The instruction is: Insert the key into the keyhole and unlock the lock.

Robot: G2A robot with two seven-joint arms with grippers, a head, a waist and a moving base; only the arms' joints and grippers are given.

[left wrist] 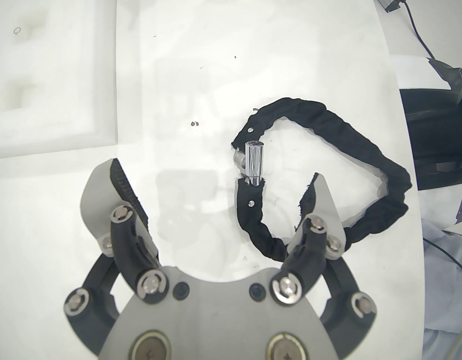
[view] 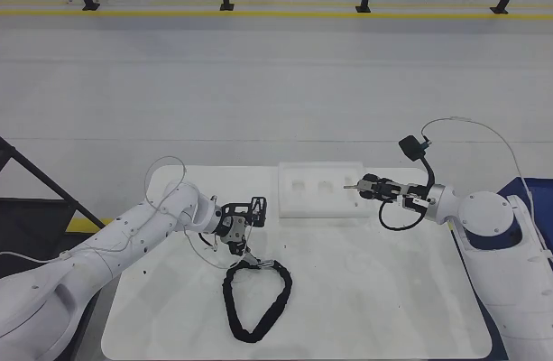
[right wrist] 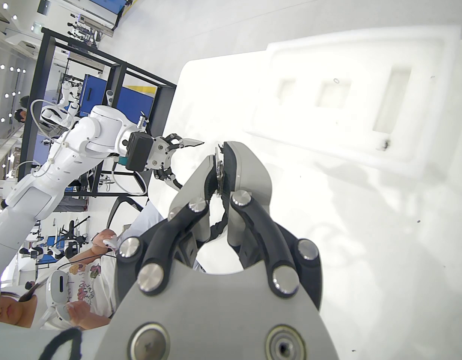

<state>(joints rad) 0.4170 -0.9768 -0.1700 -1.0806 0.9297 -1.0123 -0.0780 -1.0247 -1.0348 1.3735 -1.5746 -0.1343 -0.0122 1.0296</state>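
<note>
My left gripper (left wrist: 215,174) hangs by the chain lock (left wrist: 253,162), jaws wide open. The right gripper (right wrist: 221,153) jaws pinch the key (right wrist: 218,174) tight.

Pale floor (view: 276,90) with a yellow stripe (view: 258,13) — black metal rack (view: 41,170) beside the white table (view: 393,307).

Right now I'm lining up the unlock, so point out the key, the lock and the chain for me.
key (right wrist: 218,168), right wrist view, its pinched metal edge.
lock (left wrist: 253,162), left wrist view, middle of the silver barrel.
chain (left wrist: 358,138), left wrist view, black sleeve at the bend.
</note>
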